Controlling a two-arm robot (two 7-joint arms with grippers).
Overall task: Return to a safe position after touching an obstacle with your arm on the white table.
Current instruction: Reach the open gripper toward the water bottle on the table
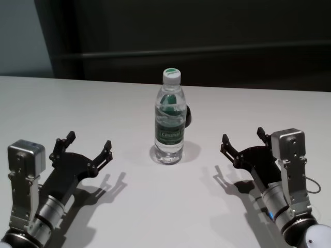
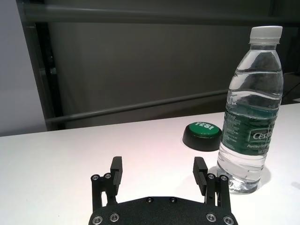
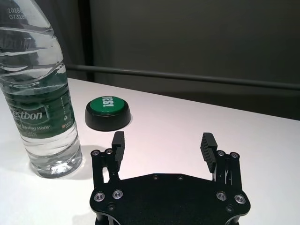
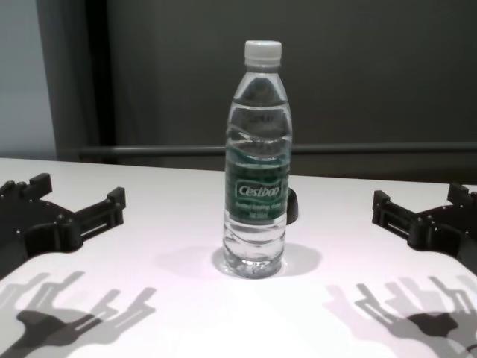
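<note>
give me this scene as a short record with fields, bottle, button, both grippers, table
bottle: clear water bottle with white cap and green label, upright at the table's middle, between the two arms
button: dark round button with a green top, on the table just behind the bottle, apart from it
left gripper: left gripper open, holding nothing, to the bottle's left, not touching it
right gripper: right gripper open, holding nothing, to the bottle's right, not touching it
table: white table, plain matte top
</note>
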